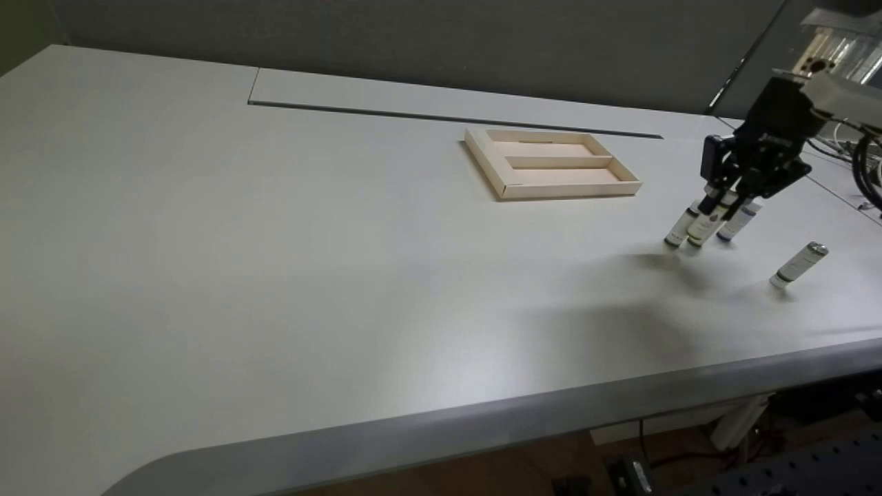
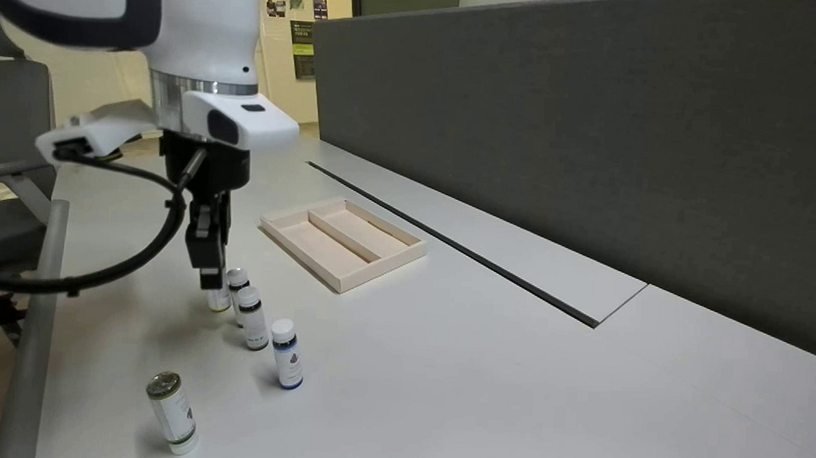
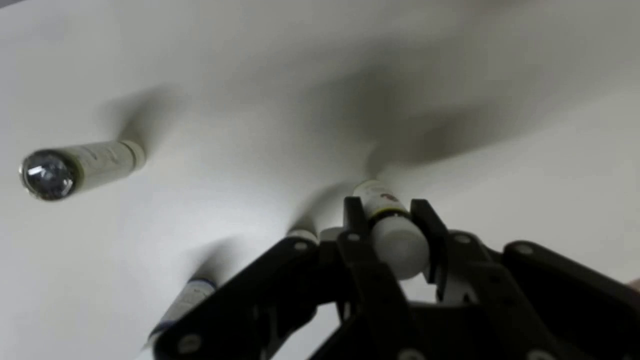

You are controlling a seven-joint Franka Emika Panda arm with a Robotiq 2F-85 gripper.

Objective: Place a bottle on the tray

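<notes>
My gripper is shut on the white bottle with a yellow band, one finger on each side near its white cap. In an exterior view the gripper points down at this bottle, which is roughly upright. I cannot tell whether its base touches the table. In an exterior view the gripper hides the upper part of the bottle. The light-wood tray lies apart from the gripper, with a divider and no bottle in it. It also shows in an exterior view.
Similar bottles stand close beside the held one: a dark-banded bottle, one partly behind it, and a blue-banded bottle. Another bottle stands cap-down farther off. A grey partition runs along the table's back.
</notes>
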